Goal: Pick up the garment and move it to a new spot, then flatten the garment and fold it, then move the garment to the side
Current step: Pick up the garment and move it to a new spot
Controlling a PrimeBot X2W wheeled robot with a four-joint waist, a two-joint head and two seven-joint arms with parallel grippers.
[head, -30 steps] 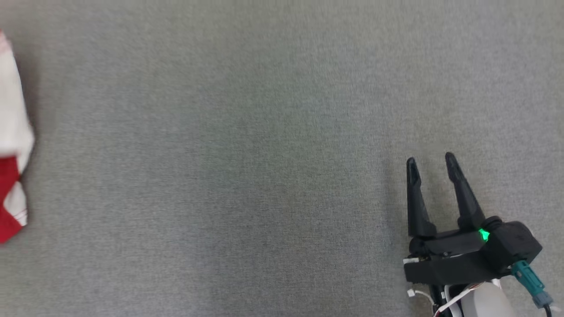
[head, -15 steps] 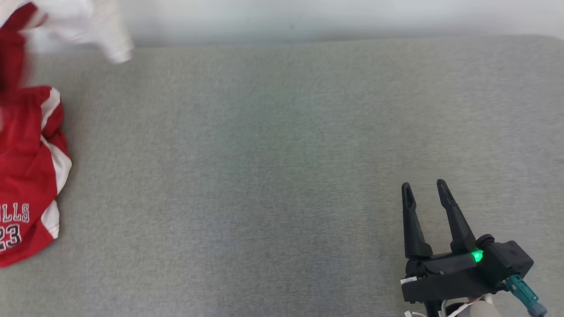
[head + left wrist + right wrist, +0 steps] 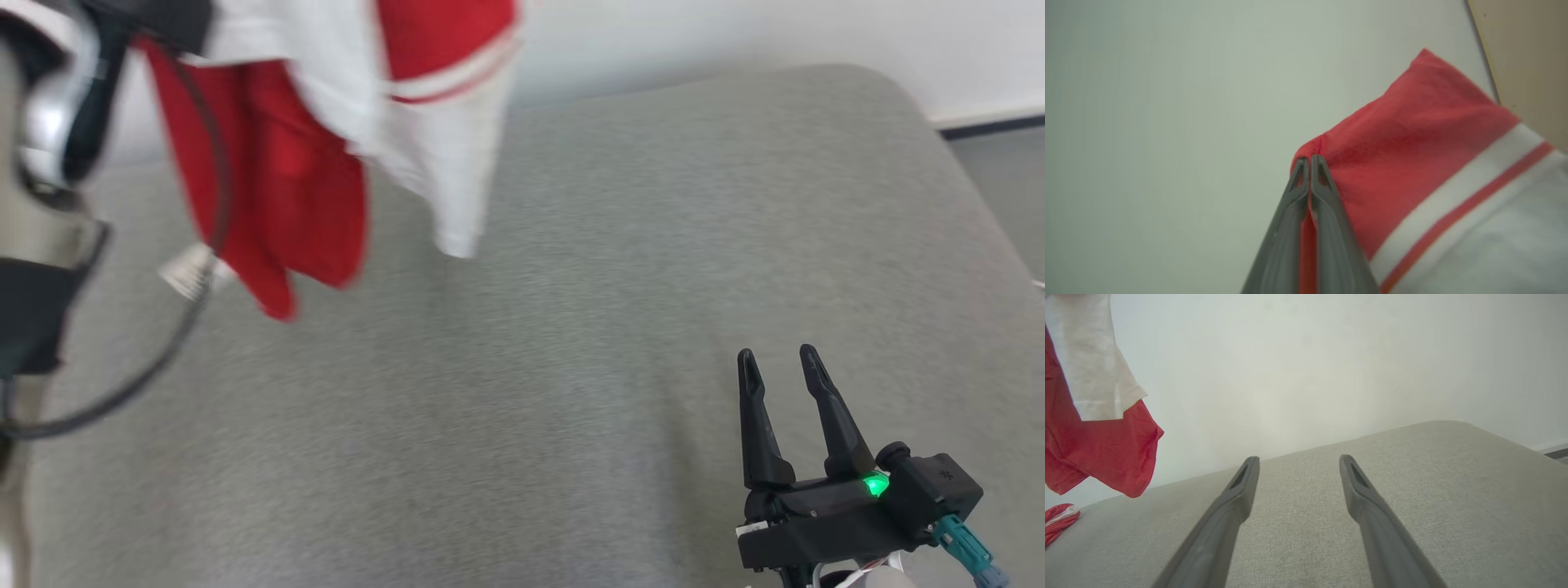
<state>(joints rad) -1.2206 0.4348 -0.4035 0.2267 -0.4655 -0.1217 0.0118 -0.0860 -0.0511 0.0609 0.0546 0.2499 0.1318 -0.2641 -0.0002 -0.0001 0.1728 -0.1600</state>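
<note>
The left pincer (image 3: 1310,161) was clamped shut on a red fold of the garment (image 3: 277,163), which hung long-axis downward in the air above the far left corner of the grey padded surface (image 3: 571,392), its lowest hem apparently clear of it. The right pincer (image 3: 776,357) sat low by the near right edge, fingers apart and empty, so the cloth lay well off to its left and higher. The left arm looked the one to set it down.

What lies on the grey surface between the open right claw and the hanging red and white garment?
Nothing. In the head view, the grey surface between the right claw and the garment is bare.
</note>
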